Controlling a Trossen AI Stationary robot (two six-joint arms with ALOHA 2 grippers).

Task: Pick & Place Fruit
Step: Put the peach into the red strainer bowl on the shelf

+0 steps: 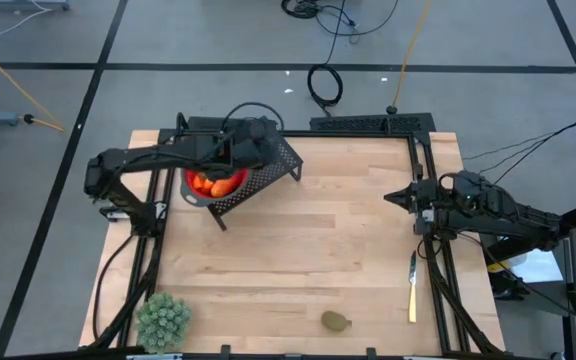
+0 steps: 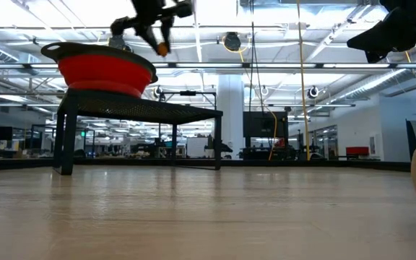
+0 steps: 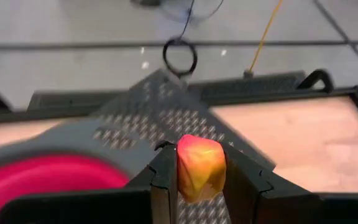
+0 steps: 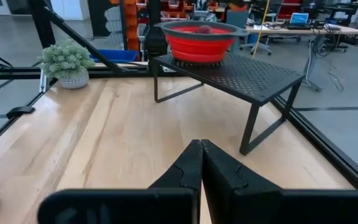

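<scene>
A: Nearest the table's front edge we see a brownish-green oval fruit point(image 1: 336, 321) lying on the wood, well apart from the pale green spiky plant point(image 1: 162, 319) at the front left corner. A yellow-handled utensil point(image 1: 412, 287) lies beside the right rail.

B: Farther back on the right, our right gripper point(image 1: 392, 197) hangs above the table's right side with its fingers pressed together, holding nothing.

A: Agreed. Beyond that we have the black perforated stand point(image 1: 273, 160) at the back left, with the red bowl point(image 1: 213, 186) sitting on it and orange and red fruit pieces point(image 1: 218, 184) inside.

B: And our left gripper point(image 3: 197, 169) is above the stand, just beside the bowl's rim, its fingers clamped on a red-orange-yellow fruit piece point(image 3: 200, 166).

A: In the low view we see that piece point(image 2: 162, 48) raised above the bowl, not touching it.
</scene>
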